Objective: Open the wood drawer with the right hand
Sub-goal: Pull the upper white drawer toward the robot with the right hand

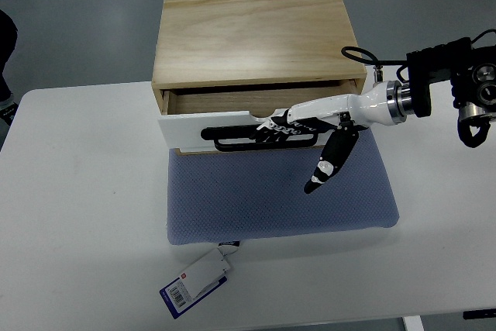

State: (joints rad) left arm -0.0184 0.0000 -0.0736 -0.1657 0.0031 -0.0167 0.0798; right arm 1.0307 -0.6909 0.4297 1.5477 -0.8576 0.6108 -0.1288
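A light wood drawer box (252,32) stands at the back of the white table (77,215). Its drawer (232,125) has a white front with a black handle (232,139) and is pulled out a little, showing a gap behind the front. My right hand (287,123) reaches in from the right, its fingers (271,128) curled over the top edge of the drawer front and the handle. The thumb (329,162) hangs down over the mat. The left arm is mostly out of view.
A blue-grey mat (279,199) lies under and in front of the box. A white and blue tag (198,281) lies at its front left corner. A dark part of my left arm shows at the left edge.
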